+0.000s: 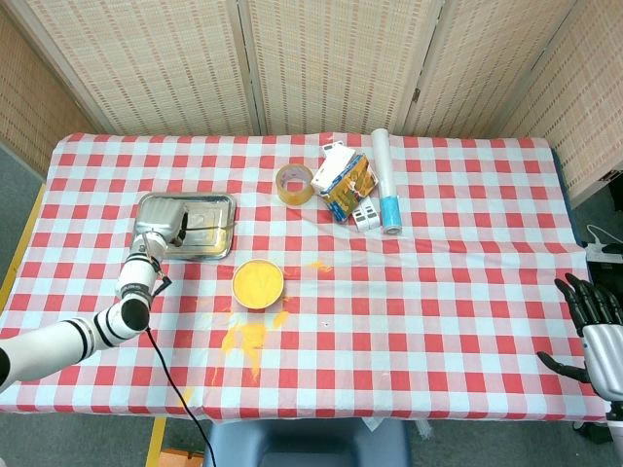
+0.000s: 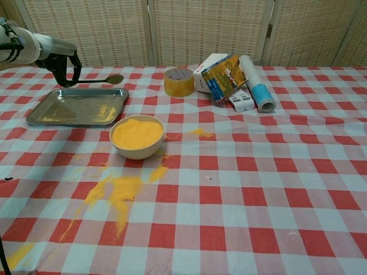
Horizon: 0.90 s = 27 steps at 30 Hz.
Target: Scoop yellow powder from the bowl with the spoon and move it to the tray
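Observation:
A white bowl (image 1: 258, 283) (image 2: 137, 136) full of yellow powder stands on the checked cloth. Behind it to the left lies the metal tray (image 1: 195, 251) (image 2: 69, 112), with a little yellow powder near its right end. My left hand (image 1: 159, 232) (image 2: 59, 59) grips the handle of a spoon (image 1: 206, 230) (image 2: 103, 81), which it holds roughly level above the tray with its head pointing right. Whether the spoon carries powder I cannot tell. My right hand (image 1: 592, 326) hangs past the table's right front corner, fingers apart and holding nothing.
Yellow powder is spilled on the cloth (image 1: 248, 336) (image 2: 117, 192) in front of the bowl, with a small patch (image 2: 199, 132) to its right. A tape roll (image 2: 178, 82), a carton (image 2: 225, 76) and a white-and-blue roll (image 2: 257, 83) sit at the back centre.

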Tool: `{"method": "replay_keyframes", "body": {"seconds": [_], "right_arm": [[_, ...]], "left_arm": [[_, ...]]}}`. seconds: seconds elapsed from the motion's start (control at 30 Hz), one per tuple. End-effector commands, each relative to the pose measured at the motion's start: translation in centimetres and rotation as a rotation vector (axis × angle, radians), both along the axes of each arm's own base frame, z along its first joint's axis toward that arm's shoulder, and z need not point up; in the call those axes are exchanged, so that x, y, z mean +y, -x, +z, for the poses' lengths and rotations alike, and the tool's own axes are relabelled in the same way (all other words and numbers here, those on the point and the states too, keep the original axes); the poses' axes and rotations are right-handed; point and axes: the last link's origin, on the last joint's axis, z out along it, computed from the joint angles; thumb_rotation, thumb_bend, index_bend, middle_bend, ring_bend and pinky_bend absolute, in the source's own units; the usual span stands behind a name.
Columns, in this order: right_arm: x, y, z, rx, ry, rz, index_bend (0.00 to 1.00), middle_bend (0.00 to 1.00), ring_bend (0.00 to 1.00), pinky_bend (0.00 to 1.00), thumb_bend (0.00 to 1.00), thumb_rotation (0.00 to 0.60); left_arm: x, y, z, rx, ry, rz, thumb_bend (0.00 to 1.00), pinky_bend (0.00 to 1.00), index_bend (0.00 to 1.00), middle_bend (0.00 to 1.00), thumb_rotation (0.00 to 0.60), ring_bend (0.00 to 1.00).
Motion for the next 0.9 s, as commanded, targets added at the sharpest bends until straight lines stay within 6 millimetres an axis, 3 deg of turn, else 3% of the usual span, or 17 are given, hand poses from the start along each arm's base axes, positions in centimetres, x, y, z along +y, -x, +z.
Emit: {"method": "replay_keyframes", "body": {"seconds": [0.03,0.27,0.57,0.63,0.9], "right_arm": [[-0.2,0.0,-0.4,0.011,-0.004,-0.008,0.00,0.00,0.00,0.00,0.04,0.600],[-0.4,0.0,-1.0,0.022,-0.011,-0.024,0.00,0.00,0.00,0.00,0.04,0.600],[-0.7,0.0,-1.6,0.020,-0.039,-0.026,0.00,0.00,0.00,0.00,0.04,0.600],[-0.7,-0.1,-1.7,0.019,-0.042,-0.025,0.00,0.00,0.00,0.00,0.04,0.600],[-0.4,-0.2,-1.5,0.014,-0.040,-0.014,0.00,0.00,0.00,0.00,0.04,0.600]], "left_arm": [[2.6,3.1,-1.3,-0.016,-0.029,0.052,0.63,1.00,0.97,1.00,0.600,1.00],[3.8,6.4,-2.3,-0.032,-0.037,0.104,0.60,1.00,0.97,1.00,0.600,1.00],[3.2,7.9,-3.9,0.006,0.023,0.097,0.57,1.00,0.95,1.00,0.600,1.00],[3.2,7.9,-4.1,0.014,0.025,0.087,0.55,1.00,0.87,1.00,0.600,1.00],[3.1,7.8,-3.9,0.014,0.007,0.054,0.45,1.00,0.21,1.00,0.600,1.00]]}}
